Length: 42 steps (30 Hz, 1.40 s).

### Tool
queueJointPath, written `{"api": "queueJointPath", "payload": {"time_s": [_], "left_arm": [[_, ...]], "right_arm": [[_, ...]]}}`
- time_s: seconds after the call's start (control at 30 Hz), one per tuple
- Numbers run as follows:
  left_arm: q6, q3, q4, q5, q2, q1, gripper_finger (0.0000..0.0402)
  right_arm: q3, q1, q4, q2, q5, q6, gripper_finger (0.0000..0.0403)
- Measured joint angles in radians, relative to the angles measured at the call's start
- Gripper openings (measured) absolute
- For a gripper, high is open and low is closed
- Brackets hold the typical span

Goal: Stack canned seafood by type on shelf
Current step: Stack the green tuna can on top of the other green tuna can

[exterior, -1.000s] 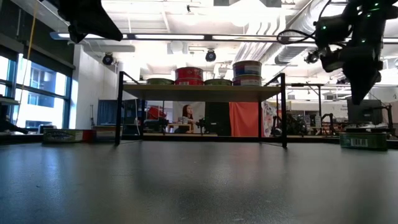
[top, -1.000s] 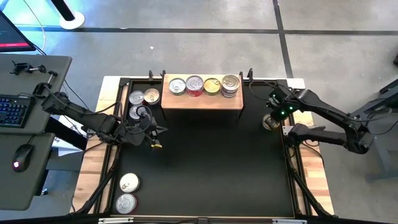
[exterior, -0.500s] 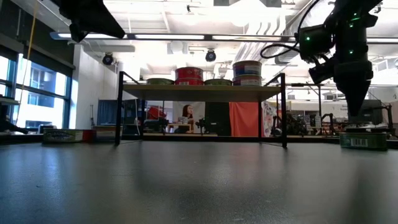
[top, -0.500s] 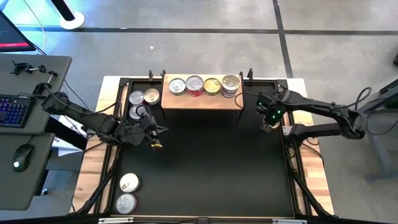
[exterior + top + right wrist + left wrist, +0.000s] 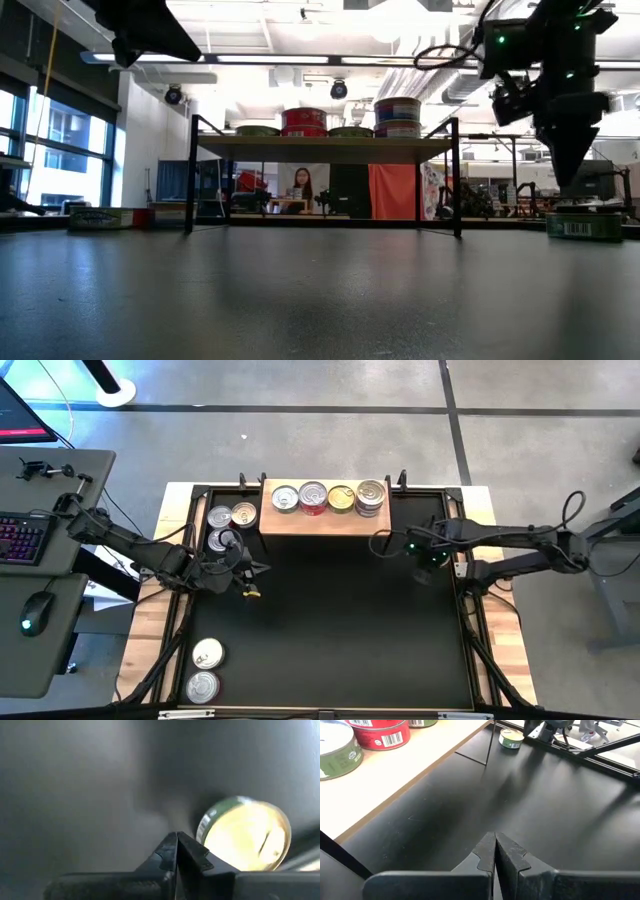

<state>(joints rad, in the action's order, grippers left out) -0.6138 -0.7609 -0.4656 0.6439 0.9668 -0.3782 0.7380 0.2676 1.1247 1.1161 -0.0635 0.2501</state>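
The wooden shelf [image 5: 325, 520] stands at the far edge of the black mat and carries several tins [image 5: 313, 497]; a purple-labelled stack [image 5: 398, 116] sits at its right end. My right gripper [image 5: 176, 841] is shut and points down just above and beside a gold-lidded, green-labelled tin [image 5: 245, 836] that rests flat near the mat's right edge [image 5: 585, 225]. My left gripper [image 5: 495, 845] is shut and hovers over the mat left of centre [image 5: 252, 570], near three tins [image 5: 222, 540]. Two more tins [image 5: 207, 653] lie at the near left corner.
The shelf's thin black legs [image 5: 457, 180] stand on the mat between the arms. The mat's middle [image 5: 330, 620] lies bare. A desk with keyboard and mouse [image 5: 35, 610] stands left of the table. A person sits far behind the shelf [image 5: 300, 185].
My right arm has swung toward the table's left and slightly toward the near edge, carrying its shut gripper from beside the right edge to over the gold-lidded tin. The tin has stayed in place.
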Motion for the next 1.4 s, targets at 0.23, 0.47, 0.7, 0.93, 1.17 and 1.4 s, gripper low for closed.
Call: {"api": "queueJointPath", "payload": {"time_s": [0.23,0.47,0.7,0.93,1.17,1.4], "left_arm": [[0.023,0.0,-0.001,0.0,0.0,0.0,0.0],[0.024,0.0,-0.001,-0.007,0.0,0.0,0.0],[0.022,0.0,0.0,-0.008,0.0,0.0,0.0],[0.014,0.0,0.0,-0.009,0.0,0.0,0.0],[-0.018,0.0,0.0,-0.009,0.0,0.0,0.0],[-0.037,0.0,0.0,-0.009,0.0,-0.002,0.0]], "right_arm": [[0.0,0.041,0.018,0.072,-0.162,0.312,0.0],[0.0,-0.003,0.06,0.208,-0.245,0.274,0.0],[0.0,-0.037,0.046,0.336,-0.338,0.291,0.0],[0.0,-0.05,0.087,0.432,-0.404,0.323,0.0],[0.001,-0.088,0.032,0.481,-0.363,0.265,0.0],[0.012,-0.287,0.053,0.479,-0.265,0.378,0.0]]}}
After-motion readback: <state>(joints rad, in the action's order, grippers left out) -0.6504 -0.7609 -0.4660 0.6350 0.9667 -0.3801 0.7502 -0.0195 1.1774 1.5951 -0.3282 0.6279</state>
